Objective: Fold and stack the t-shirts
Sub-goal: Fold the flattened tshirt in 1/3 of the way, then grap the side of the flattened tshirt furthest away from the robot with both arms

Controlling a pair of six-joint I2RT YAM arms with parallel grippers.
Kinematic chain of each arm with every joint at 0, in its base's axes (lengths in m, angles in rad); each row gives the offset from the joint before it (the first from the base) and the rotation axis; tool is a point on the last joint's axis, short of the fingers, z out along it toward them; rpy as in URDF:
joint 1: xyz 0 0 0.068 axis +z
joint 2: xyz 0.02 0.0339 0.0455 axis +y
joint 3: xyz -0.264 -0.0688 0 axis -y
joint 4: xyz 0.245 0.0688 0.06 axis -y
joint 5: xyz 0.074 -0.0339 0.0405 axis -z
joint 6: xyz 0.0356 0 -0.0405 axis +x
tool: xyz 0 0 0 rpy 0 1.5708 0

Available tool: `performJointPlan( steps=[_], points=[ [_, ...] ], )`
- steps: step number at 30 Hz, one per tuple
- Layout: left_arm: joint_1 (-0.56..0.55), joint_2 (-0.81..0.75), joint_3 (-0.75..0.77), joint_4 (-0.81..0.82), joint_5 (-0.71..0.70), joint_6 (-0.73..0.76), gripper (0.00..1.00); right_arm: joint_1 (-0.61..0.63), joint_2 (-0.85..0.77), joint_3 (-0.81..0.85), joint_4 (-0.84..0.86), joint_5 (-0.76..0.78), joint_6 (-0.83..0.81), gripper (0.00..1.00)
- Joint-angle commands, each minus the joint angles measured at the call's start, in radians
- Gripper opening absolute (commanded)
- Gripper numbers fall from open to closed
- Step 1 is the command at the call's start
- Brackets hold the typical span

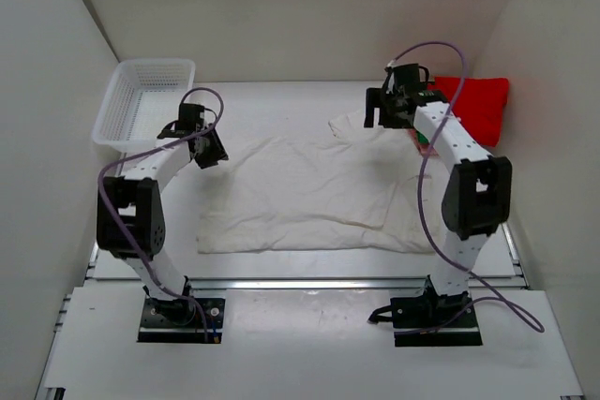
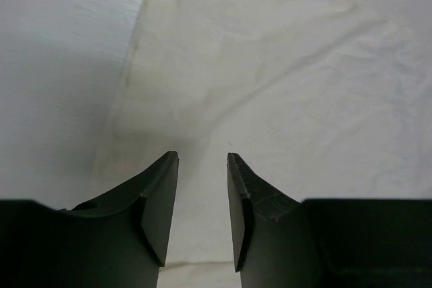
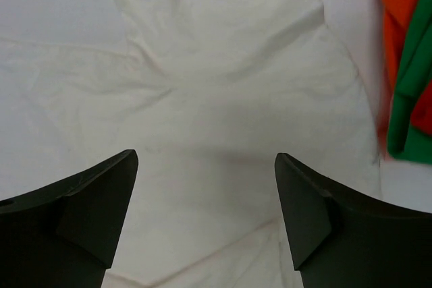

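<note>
Pinch the white t-shirt [image 2: 304,72] lying right under the left gripper [image 2: 202,160], open a little and empty, close to the cloth's side edge. Do the same under the right gripper [image 3: 206,160], open wide, empty. Soft, thin, wrinkly cotton. Farther right, a bunched green t-shirt [image 3: 412,85] and red t-shirt [image 1: 478,105].

The left gripper [image 2: 202,158] hangs over the white t-shirt's [image 1: 309,194] far left corner, jaws narrowly parted. The right gripper [image 3: 206,160] hovers above its far right sleeve, jaws spread wide.
</note>
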Motion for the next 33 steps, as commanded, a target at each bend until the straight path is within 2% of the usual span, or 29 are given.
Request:
performJointPlan(
  steps=[1,8,12,15,23,25,28,29,32,33],
  points=[
    [0.038,0.037,0.073,0.092,-0.047,0.039,0.47,-0.006,0.116,0.138,0.124,0.04,-0.084,0.8],
    [0.048,0.234,0.244,0.119,-0.12,0.063,0.49,-0.031,0.382,0.453,0.101,0.042,-0.133,0.92],
    [0.039,0.339,0.317,0.118,-0.139,0.077,0.53,-0.058,0.539,0.658,0.04,0.025,-0.116,0.93],
    [0.044,0.402,0.367,0.101,-0.156,0.076,0.56,-0.063,0.608,0.714,0.034,0.019,-0.125,0.93],
    [0.05,0.531,0.508,0.007,-0.154,0.094,0.58,-0.097,0.683,0.712,0.098,-0.02,-0.099,0.93],
    [0.047,0.543,0.531,-0.008,-0.16,0.102,0.53,-0.1,0.71,0.732,0.101,-0.035,-0.092,0.93],
    [0.047,0.548,0.525,-0.017,-0.151,0.102,0.36,-0.103,0.75,0.783,0.092,-0.066,-0.081,0.93],
    [0.048,0.545,0.53,-0.017,-0.143,0.108,0.25,-0.106,0.773,0.804,0.078,-0.078,-0.073,0.93],
    [0.048,0.548,0.524,-0.017,-0.121,0.111,0.0,-0.106,0.815,0.838,0.104,-0.116,-0.067,0.93],
    [0.05,0.542,0.522,-0.016,-0.12,0.114,0.0,-0.104,0.824,0.864,0.106,-0.136,-0.066,0.92]
  ],
)
